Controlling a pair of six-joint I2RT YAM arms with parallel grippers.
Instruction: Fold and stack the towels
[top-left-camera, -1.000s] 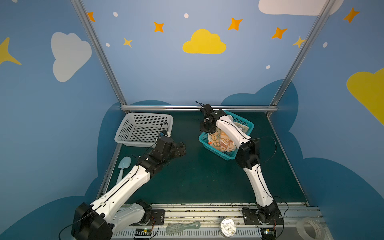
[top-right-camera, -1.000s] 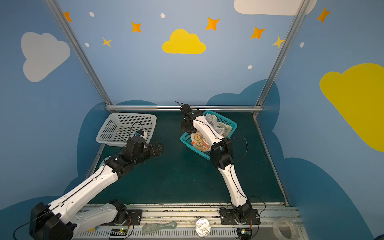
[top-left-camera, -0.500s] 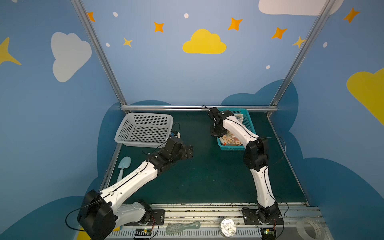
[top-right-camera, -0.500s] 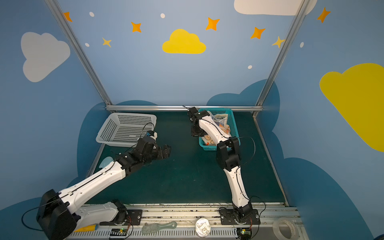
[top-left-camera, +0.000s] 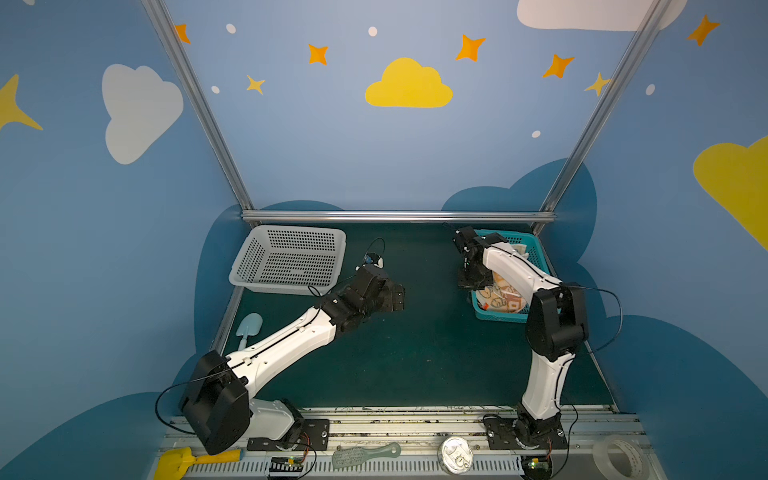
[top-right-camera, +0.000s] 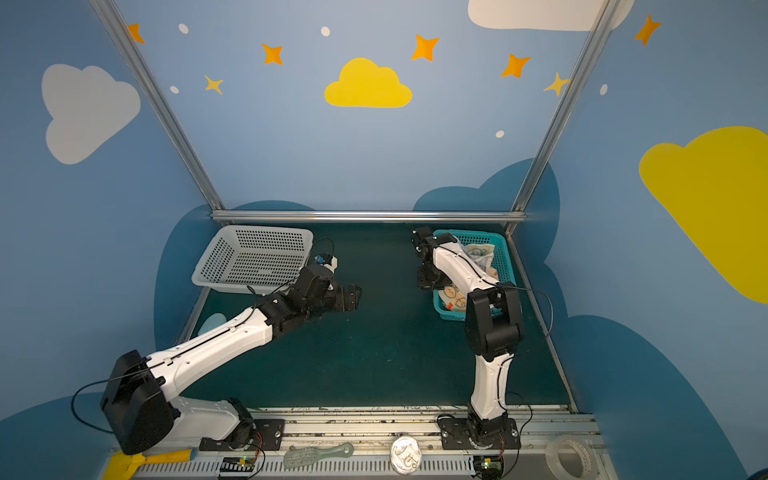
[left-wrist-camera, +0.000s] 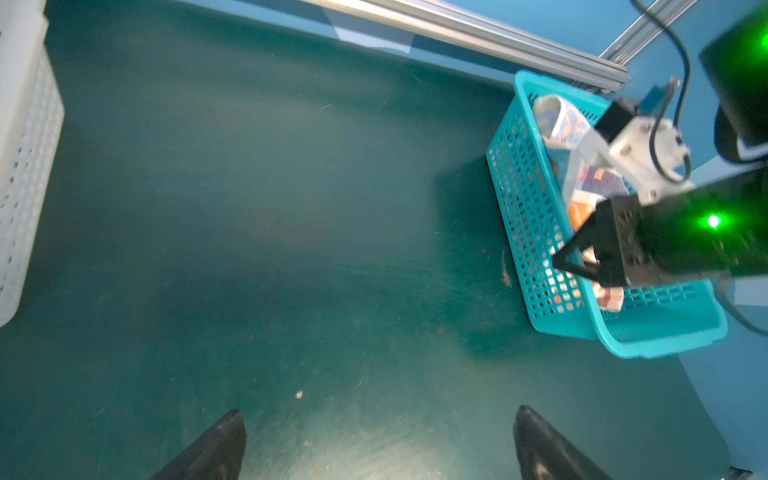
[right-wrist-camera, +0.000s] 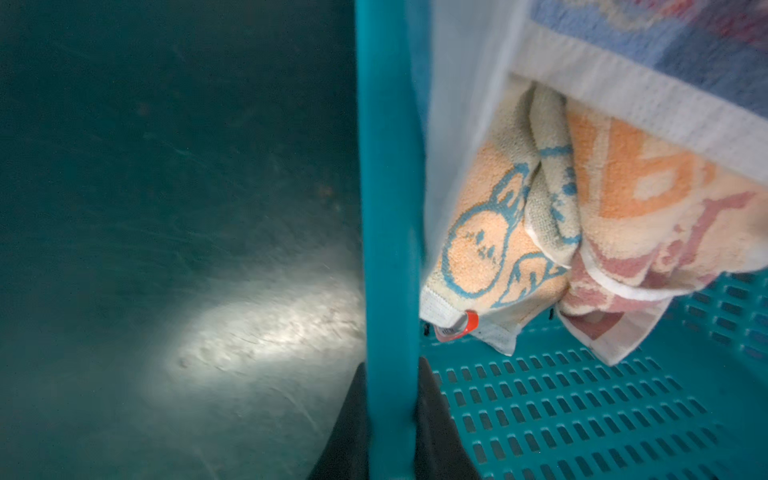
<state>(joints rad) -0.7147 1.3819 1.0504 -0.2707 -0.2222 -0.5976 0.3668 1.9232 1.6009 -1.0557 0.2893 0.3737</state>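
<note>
The right gripper is clamped on the wall of the teal basket, with the bunched towels just inside, beside it. A tug may slip off the thin rim or tip the towels out tangled. The left gripper hangs wide open, empty

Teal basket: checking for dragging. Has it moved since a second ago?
Yes. The teal basket has slid right, toward the corner post, with the right hand shut on its rim.

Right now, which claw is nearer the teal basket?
Right. The right claw is closed on the teal basket's side rim; the left claw hangs open over the bare mat mid-table, well apart from it.
</note>
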